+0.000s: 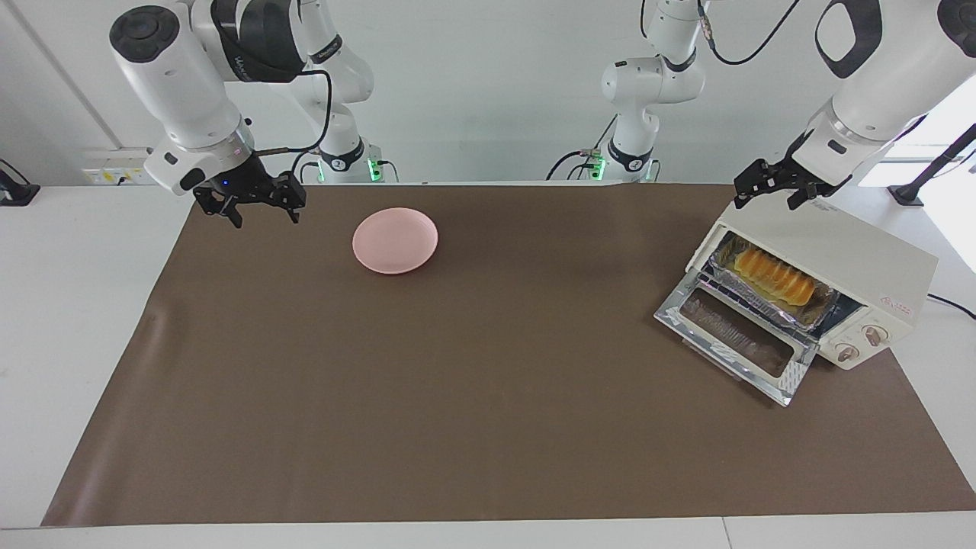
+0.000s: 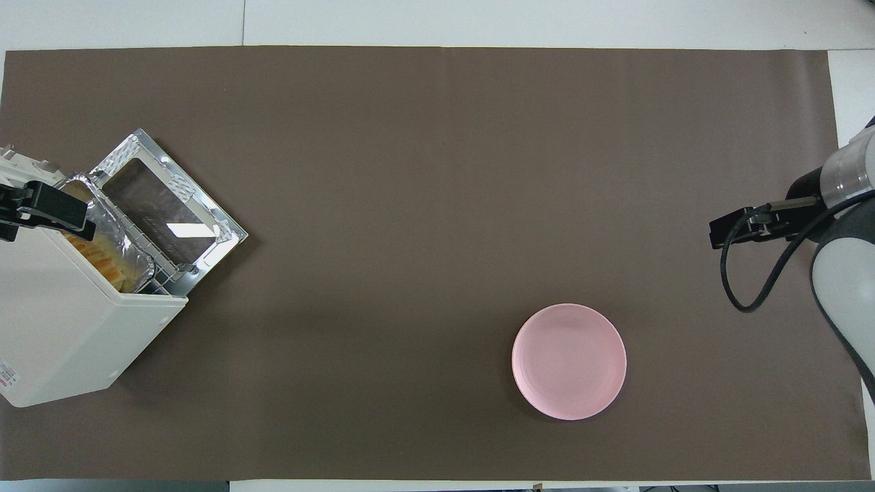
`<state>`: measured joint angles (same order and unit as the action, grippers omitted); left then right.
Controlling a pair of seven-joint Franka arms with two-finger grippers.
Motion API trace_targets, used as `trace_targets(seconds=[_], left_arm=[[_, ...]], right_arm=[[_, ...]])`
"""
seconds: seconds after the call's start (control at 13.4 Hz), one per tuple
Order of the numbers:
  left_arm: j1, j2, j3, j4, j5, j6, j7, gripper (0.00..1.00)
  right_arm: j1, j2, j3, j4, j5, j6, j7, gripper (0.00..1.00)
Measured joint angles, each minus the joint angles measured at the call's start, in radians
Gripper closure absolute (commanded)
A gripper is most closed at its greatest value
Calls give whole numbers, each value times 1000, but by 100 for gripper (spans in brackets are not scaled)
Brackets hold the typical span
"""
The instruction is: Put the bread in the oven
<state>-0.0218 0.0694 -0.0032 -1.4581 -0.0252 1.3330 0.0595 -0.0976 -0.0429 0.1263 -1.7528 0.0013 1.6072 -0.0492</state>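
Facing view, read from its left edge to its right.

Right pincer [image 1: 261, 207]: hanging open and empty over the brown mat [image 1: 488, 396] at the right arm's end of the bench [image 1: 69, 320]; arm waiting.

Pink plate [image 1: 395, 240]: bare, on the mat, near the robots' edge, well apart from both pincers.

Oven door [image 1: 732, 343]: dropped flat onto the mat, glass pane up, wire rack [image 1: 751, 301] drawn partly out over it.

Foil tray [image 1: 820, 311]: resting on the rack, just inside the mouth of the oven [image 1: 831, 259].

Bread [image 1: 774, 277]: lying lengthwise in the foil tray, inside the oven, ridged top up. Task judged essentially done; door not yet shut.

Left pincer [image 1: 770, 187]: raised above the top corner of the oven nearest the robots, open, holding nothing, clear of the casing.

Handling, as judgement: loaf likely light, soft and easily dented, crust possibly crumbly; best taken gently across its narrow width at mid-length, from above, with little squeeze. Foil tray thin and easily bent; safer pushed at its rim or moved with the rack than pinched at a wall. Door best lifted by its chrome edge farthest from the hinge.

Overhead view: bread [image 2: 102, 256] only partly visible under the oven's top edge.
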Motion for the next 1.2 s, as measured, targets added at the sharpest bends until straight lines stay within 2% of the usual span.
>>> trace_targets(seconds=[0.6,0.9,1.2], left_arm=[[18,-62,-3,-101,1,-4,2,0],[18,-91,-5,-145,1,83,3,0],[17,-91,-21,-143,32,106,10,0]], right_arm=[[0,0,0,0,0,0,0,0],[0,0,0,0,0,0,0,0],[0,0,0,0,0,0,0,0]])
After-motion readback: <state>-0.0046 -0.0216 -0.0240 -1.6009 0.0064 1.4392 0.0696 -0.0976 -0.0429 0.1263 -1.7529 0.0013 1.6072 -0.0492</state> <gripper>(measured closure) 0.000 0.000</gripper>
